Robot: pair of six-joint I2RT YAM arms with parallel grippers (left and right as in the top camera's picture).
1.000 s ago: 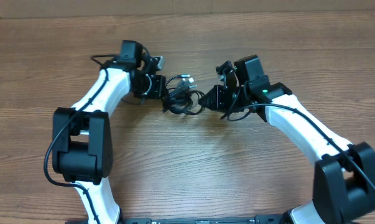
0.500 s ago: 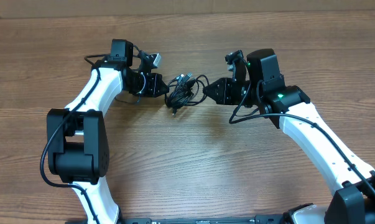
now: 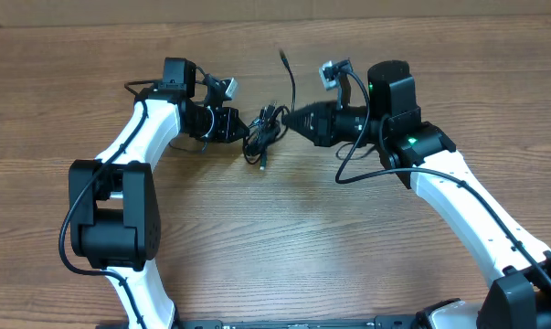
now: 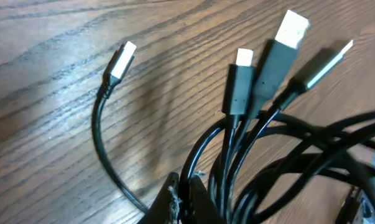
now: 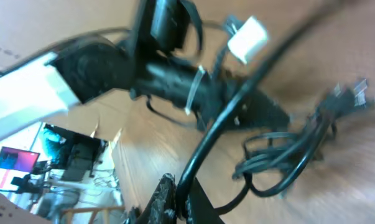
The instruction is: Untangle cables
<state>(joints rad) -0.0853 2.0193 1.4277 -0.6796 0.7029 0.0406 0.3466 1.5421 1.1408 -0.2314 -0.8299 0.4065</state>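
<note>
The cables (image 3: pixel 263 137) are thin black cords bunched in a small tangle on the wooden table, between my two grippers. My left gripper (image 3: pixel 242 126) is at the tangle's left side, shut on one black cord (image 4: pixel 190 168). Several silver-tipped plugs (image 4: pixel 243 59) fan out beyond it in the left wrist view. My right gripper (image 3: pixel 288 119) is at the tangle's right side, shut on another cord (image 5: pixel 237 106). That cord's free end (image 3: pixel 291 87) arcs toward the far side of the table. In the right wrist view the tangle (image 5: pixel 280 155) lies just past the right gripper (image 5: pixel 180 178).
Both white arms (image 3: pixel 147 137) reach in from the near edge, with thicker black wires of their own (image 3: pixel 357 164) looping beside them. Bare wood (image 3: pixel 284 238) stretches between the arms. The left arm's wrist (image 5: pixel 112 62) fills the upper left of the right wrist view.
My right gripper has turned and risen at the tangle, and one cord end now stands out toward the far side. The tangle has drawn narrower. The left arm has held still for the last half second.
</note>
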